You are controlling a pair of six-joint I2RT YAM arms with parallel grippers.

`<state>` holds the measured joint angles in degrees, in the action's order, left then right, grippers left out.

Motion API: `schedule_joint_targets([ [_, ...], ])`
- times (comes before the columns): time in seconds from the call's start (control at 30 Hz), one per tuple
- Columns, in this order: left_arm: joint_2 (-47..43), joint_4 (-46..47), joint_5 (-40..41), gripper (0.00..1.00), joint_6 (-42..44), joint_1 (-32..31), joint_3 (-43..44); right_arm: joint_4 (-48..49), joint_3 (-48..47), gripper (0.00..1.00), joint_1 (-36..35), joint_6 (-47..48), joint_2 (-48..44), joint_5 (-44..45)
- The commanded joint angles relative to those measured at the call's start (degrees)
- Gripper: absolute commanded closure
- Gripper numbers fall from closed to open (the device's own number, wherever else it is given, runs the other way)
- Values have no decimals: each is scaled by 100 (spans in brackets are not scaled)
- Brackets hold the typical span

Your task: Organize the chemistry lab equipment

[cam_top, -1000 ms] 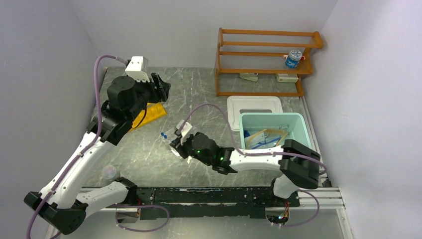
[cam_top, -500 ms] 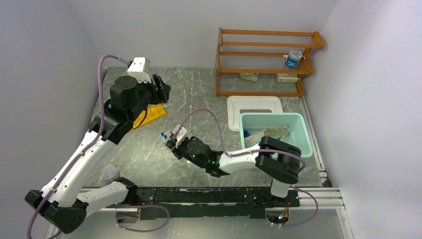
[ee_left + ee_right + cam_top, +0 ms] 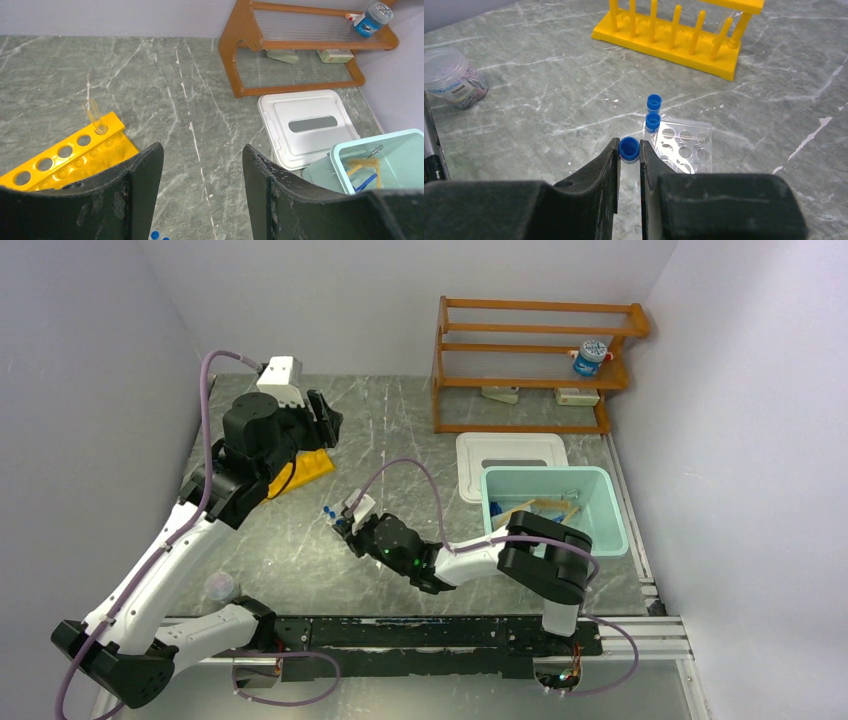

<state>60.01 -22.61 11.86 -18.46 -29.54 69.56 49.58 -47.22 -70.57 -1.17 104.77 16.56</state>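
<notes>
Our right pincer (image 3: 629,152) is closed to a narrow gap on a tiny blue-capped tube (image 3: 629,148). The cap shows just above the two black fingers (image 3: 599,175), and the clear body runs down between them. Just beside it, on the right in the wrist view, lies the clear tray (image 3: 686,150) with its rows of round wells. Two more blue-capped tubes (image 3: 653,121) stand upright at the tray's far left corner, one behind the other. We cannot tell whether the foot of the held tube touches the tray or the table (image 3: 549,115). Farther back stands the yellow holed rack (image 3: 674,42), apart from the tray, and off to the left sits a small clear jar (image 3: 454,77). Our left pincer (image 3: 202,172) hangs over the table near the rack, jaws wide apart with nothing between them. Close by, one glass tube (image 3: 93,114) leans in the rack's end hole. To the right, the white lid (image 3: 305,125) lies flat beside the pale teal tub (image 3: 545,472), which holds several items. Behind them stands the orange wooden shelf (image 3: 320,45), with a blue bottle (image 3: 374,15) on it.
</notes>
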Motion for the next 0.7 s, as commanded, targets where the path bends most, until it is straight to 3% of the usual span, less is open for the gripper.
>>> schedule_joint_targets([
  [0.0, 13, -6, 84, 37, -1, 61, -89, 345, -144, 93, 44, 64, -13, 201],
  [0.67, -37, -116, 83, 37, -26, 89, -149, 421, -349, 92, 87, 373, 431, 300],
])
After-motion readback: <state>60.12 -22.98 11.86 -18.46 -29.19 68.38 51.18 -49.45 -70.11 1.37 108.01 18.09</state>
